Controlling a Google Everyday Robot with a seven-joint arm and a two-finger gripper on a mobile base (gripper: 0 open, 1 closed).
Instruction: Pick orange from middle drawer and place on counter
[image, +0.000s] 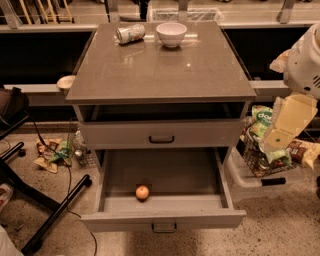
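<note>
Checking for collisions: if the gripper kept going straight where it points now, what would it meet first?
The gripper, right of the cabinet, points down and slightly toward it. It would probably meet the basket of snack bags below it first, though depth is unclear.

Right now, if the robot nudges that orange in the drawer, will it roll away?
Probably: the orange is round and sits loose on the flat floor of the open middle drawer. The front wall near it would likely stop it. It looks firm, not squishy. The tool hangs far right.
</note>
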